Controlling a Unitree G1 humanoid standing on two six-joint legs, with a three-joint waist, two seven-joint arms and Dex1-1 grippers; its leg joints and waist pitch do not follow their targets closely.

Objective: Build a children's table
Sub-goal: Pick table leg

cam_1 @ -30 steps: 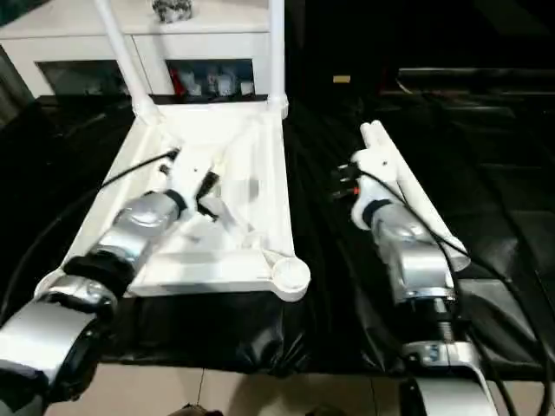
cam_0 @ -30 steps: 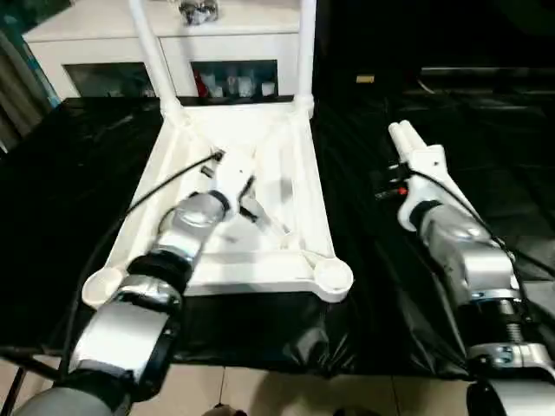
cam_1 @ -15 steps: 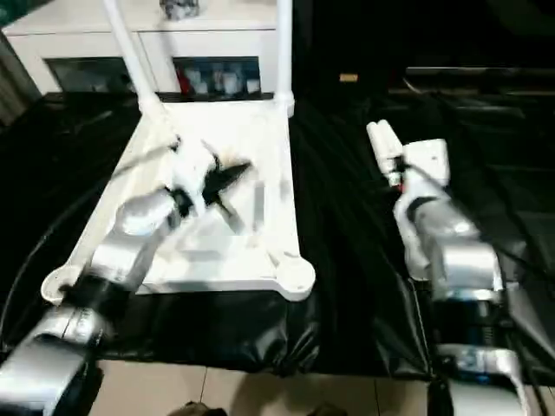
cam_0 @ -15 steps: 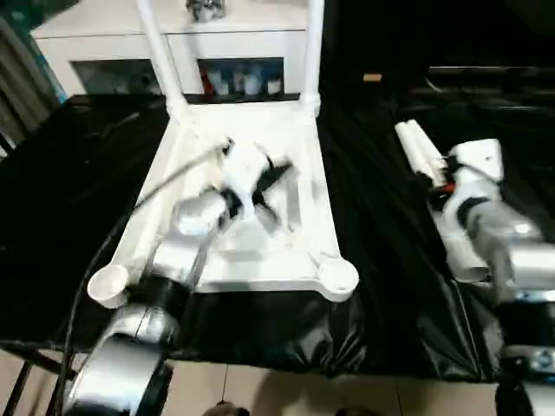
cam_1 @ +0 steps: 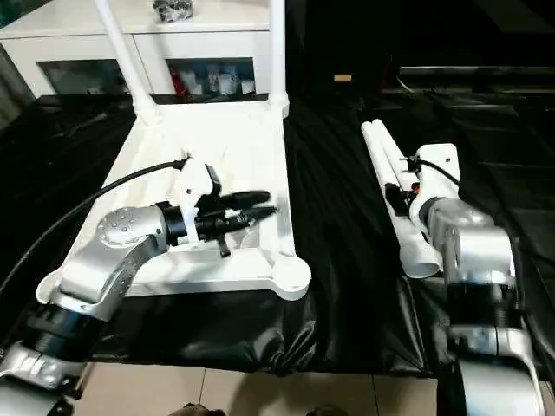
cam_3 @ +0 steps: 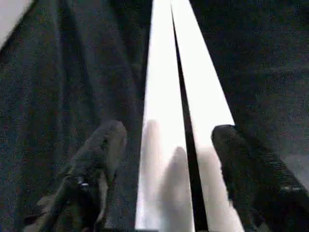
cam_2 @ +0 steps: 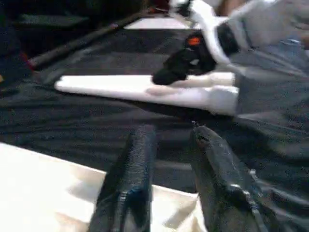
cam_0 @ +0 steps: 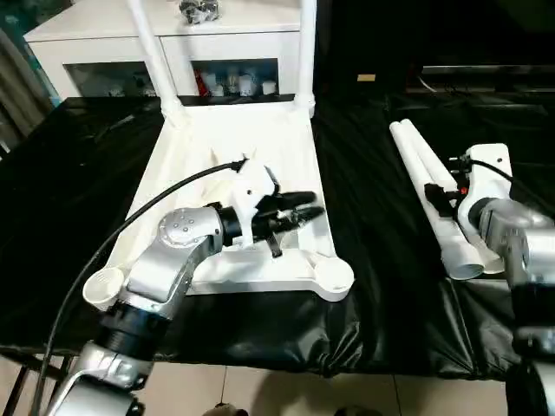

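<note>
The white tabletop lay upside down on the black-covered desk, just in front of the white cabinet, its ribbed underside up. Two legs stood upright in the tabletop's far corner sockets; the near right socket was bare. Above the tabletop's near right part hung the left end effector, pointing level toward the right, its black fingers a narrow gap apart and holding nothing. To the right of the tabletop, well apart from it, two loose legs lay side by side, touching. Over them the right end effector stood wide, its fingers straddling both legs without closing on them.
</note>
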